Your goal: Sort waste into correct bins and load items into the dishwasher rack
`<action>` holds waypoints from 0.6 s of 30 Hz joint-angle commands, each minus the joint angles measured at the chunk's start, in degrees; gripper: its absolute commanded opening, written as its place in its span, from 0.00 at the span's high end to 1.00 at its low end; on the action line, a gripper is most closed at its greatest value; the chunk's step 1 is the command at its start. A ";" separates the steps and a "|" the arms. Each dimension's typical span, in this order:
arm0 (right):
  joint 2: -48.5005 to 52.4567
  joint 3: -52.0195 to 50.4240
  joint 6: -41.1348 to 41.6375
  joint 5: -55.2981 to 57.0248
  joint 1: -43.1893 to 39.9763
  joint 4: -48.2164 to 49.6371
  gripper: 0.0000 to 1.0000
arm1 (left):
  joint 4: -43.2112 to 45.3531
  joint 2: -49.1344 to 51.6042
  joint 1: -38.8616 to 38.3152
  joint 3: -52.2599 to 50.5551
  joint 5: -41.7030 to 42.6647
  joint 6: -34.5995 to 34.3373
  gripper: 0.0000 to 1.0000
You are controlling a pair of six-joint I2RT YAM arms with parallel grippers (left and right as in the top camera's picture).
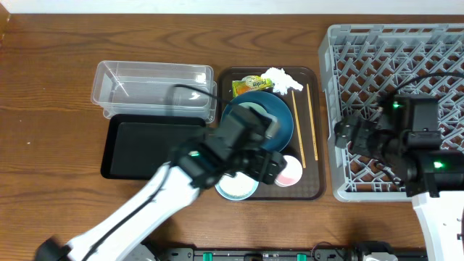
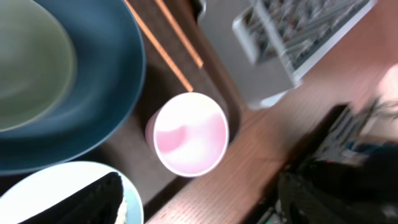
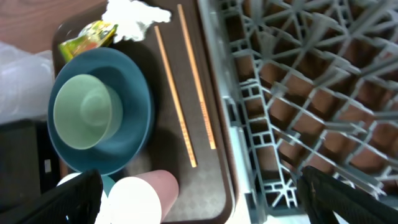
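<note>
Item: pink cup (image 2: 188, 134) upright on brown tray (image 1: 310, 181) | light, stiff, smooth-walled, likely slippery | pinch across rim | left hand (image 2: 205, 196) splayed over it, empty | right hand (image 3: 205, 199) open

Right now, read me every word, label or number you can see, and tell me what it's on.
Yellow-green wrapper: dark printed lettering, too small and blurred to read.
No other text, label or number shows in any view.

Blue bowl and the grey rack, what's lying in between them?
The two wooden chopsticks lie side by side between the blue bowl and the grey rack, on the brown tray. The overhead and right wrist views both show it.
</note>
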 commanded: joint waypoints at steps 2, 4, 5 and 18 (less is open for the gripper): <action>-0.72 1.25 0.66 -1.70 -2.03 -1.70 0.01 | 2.03 6.14 -3.02 1.07 -6.84 0.57 0.22; -0.72 1.25 -0.15 -1.73 -2.01 -2.49 0.01 | 3.08 9.05 -3.30 1.07 -6.45 0.50 0.26; -0.72 1.25 -0.35 -1.70 -2.01 -2.93 0.01 | 3.32 10.21 -3.30 1.07 -6.21 0.46 0.30; -0.72 1.25 -0.55 -1.68 -2.03 -3.17 0.01 | 2.84 13.55 -3.21 1.33 -6.40 -0.52 0.93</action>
